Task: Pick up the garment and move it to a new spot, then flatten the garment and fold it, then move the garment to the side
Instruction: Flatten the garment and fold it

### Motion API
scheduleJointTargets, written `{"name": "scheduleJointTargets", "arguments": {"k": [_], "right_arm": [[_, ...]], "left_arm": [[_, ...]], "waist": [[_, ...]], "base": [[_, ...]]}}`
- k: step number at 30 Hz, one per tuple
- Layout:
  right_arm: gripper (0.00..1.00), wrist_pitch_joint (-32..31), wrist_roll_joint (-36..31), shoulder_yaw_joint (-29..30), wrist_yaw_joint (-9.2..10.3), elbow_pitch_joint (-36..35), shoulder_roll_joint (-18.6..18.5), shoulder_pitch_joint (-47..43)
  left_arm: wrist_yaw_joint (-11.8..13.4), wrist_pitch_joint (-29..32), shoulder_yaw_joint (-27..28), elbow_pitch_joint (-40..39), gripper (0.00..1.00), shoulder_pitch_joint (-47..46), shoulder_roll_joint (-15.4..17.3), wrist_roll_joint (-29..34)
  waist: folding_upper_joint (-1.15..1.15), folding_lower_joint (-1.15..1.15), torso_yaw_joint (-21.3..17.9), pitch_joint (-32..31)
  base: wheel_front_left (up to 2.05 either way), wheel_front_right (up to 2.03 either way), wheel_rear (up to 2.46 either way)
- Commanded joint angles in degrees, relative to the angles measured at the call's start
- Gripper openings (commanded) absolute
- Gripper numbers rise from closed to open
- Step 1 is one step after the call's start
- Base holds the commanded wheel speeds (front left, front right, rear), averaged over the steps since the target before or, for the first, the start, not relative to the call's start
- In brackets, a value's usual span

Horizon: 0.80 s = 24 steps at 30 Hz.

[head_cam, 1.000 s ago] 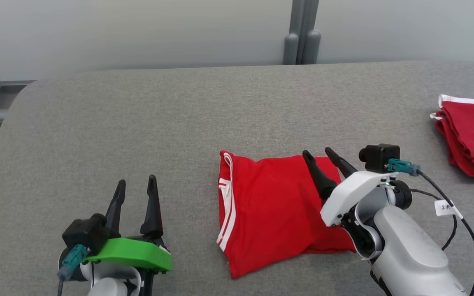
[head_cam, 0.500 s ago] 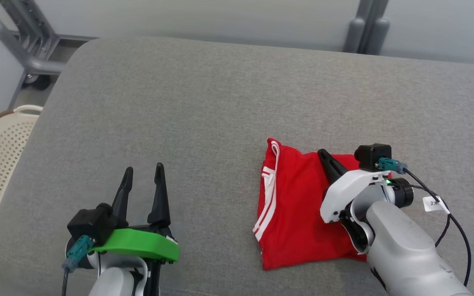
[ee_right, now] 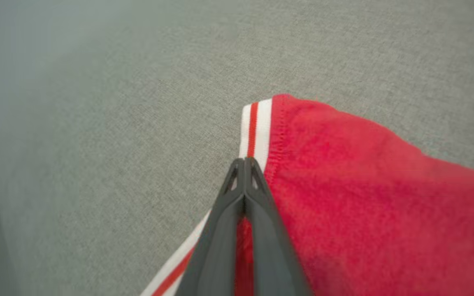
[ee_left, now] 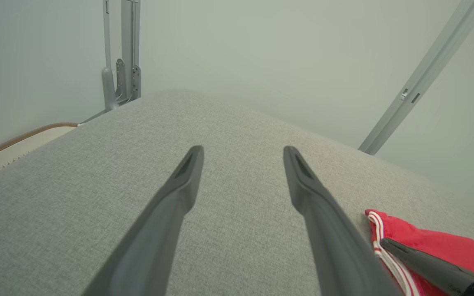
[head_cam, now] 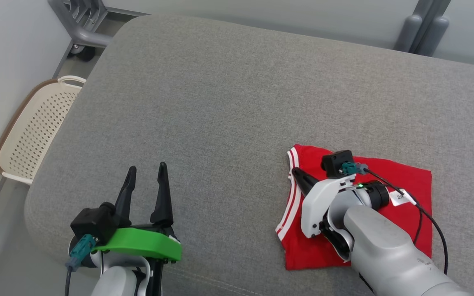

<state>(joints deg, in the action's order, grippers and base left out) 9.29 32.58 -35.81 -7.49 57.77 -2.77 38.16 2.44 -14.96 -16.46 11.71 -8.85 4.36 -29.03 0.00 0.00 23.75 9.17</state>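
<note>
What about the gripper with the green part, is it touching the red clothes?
Apart. The head view shows bare grey cushion between the left gripper and the red garment.

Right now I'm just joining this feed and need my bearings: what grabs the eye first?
The folded red garment with white-striped trim stands out at the lower right of the grey fabric-covered table, the right claw shut at its striped edge. Then the left claw, open over bare fabric at lower left, and a cream perforated basket off the table's left end.
</note>
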Motion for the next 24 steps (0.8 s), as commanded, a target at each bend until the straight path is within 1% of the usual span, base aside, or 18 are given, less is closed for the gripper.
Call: {"name": "scheduleJointTargets", "arguments": {"k": [1, 5, 10, 13, 14, 16, 17, 19, 20, 21, 22, 24], "right_arm": [[0.0, -0.4, 0.9, -1.9, 0.0, 0.5, -0.3, 1.0], [0.0, 1.3, 2.2, -4.4, 0.0, 0.7, -0.3, 2.0], [0.0, 3.3, 3.7, -5.5, 0.0, 0.2, -0.3, 3.1], [0.0, 4.8, 3.8, -5.2, 0.0, -0.1, -0.3, 4.4], [0.0, 5.5, 3.7, -4.3, 0.0, -0.4, -0.3, 5.0], [0.0, 5.8, 3.0, -3.0, 0.0, -1.1, -0.5, 5.4], [0.05, 5.9, 2.8, -2.2, 0.0, -1.7, -0.9, 5.5], [0.24, 5.9, 1.6, 0.4, 0.0, -4.4, -2.0, 5.3], [0.35, 5.9, 0.9, 2.0, 0.0, -5.8, -2.5, 4.5], [0.49, 5.9, -0.1, 3.6, 0.0, -7.4, -2.8, 3.6], [0.99, 5.9, -1.0, 5.2, 0.0, -8.9, -3.3, 2.6], [1.0, 5.9, -2.7, 8.2, 0.0, -11.7, -3.9, 0.7]], "left_arm": [[-0.3, -0.2, 0.1, 0.3, 1.0, -0.5, -0.3, 0.3], [-0.2, -0.2, 0.3, 0.6, 1.0, 0.0, -0.4, 0.4], [-0.1, -0.2, 0.5, 0.7, 1.0, 0.7, -0.1, 0.6], [-0.1, -0.3, 0.6, 0.7, 1.0, 1.2, 0.3, 0.7], [0.0, -0.2, 0.6, 0.4, 1.0, 1.4, 0.6, 0.8], [0.1, -0.2, 0.6, 0.2, 1.0, 1.8, 0.9, 0.9], [0.1, -0.2, 0.6, 0.1, 1.0, 2.0, 1.1, 1.0], [0.3, -0.2, 0.7, -0.4, 1.0, 2.4, 1.3, 1.0], [0.4, -0.1, 0.5, -0.6, 1.0, 2.6, 1.3, 1.1], [0.5, 0.0, 0.7, -0.8, 1.0, 2.8, 1.5, 1.1], [0.6, 0.1, 0.6, -1.0, 1.0, 2.9, 1.6, 1.1], [1.0, 0.1, 0.8, -1.4, 1.0, 3.3, 1.8, 1.1]], "waist": [[0.0, 0.0, -0.1, -0.1], [0.0, 0.0, -1.0, -0.7], [0.0, 0.0, -2.8, -1.9], [0.0, 0.0, -4.7, -3.0], [0.0, 0.0, -6.2, -3.8], [0.0, 0.0, -7.8, -4.6], [0.0, 0.0, -8.6, -5.0], [0.0, 0.0, -10.5, -5.7], [0.0, 0.0, -11.3, -6.0], [0.0, 0.0, -12.3, -6.3], [0.0, 0.0, -13.1, -6.5], [0.0, 0.0, -14.9, -7.0]], "base": [[0.0, 0.0, 0.0], [0.0, 0.0, 0.0], [0.0, 0.0, 0.0], [0.0, 0.0, 0.0], [0.0, 0.0, 0.0], [0.0, 0.0, 0.0], [0.0, 0.0, 0.0], [0.0, 0.0, 0.0], [0.0, 0.0, 0.0], [0.0, 0.0, 0.0], [0.0, 0.0, 0.0], [0.0, 0.0, 0.0]]}}
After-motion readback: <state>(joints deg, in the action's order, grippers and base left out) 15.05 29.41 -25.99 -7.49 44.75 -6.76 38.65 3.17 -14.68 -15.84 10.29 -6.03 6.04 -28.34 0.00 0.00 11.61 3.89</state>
